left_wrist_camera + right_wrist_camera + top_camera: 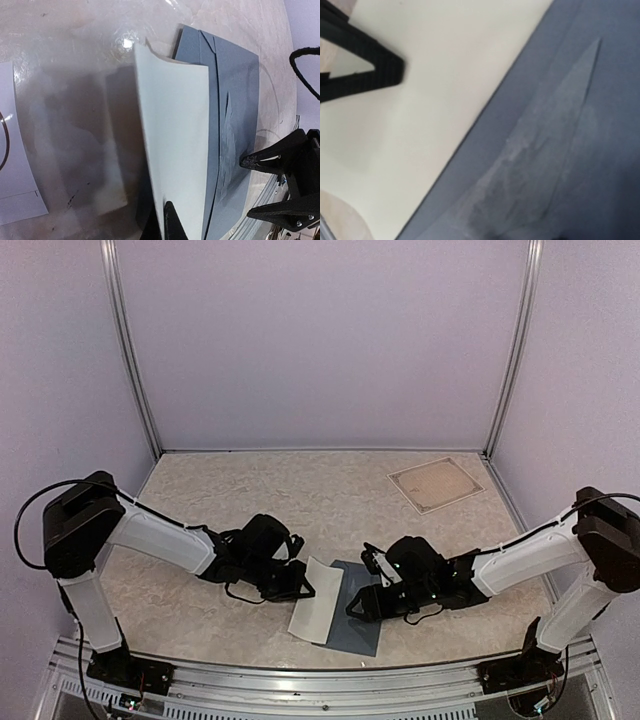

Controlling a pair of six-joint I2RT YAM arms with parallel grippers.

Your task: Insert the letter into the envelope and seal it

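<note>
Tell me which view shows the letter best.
Left wrist: the letter shows nearly whole, its far edge curled, overlapping the envelope. Top external shows it small; right wrist only a close, blurred patch of it.

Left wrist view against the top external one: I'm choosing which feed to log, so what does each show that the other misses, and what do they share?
Only the left wrist view: a white sheet with a dark curved line, at the picture's left edge. Only the top external view: the left arm and right arm whole, and a tan square far back on the right. Both: the cream letter overlapping one long edge of the blue-grey envelope.
</note>
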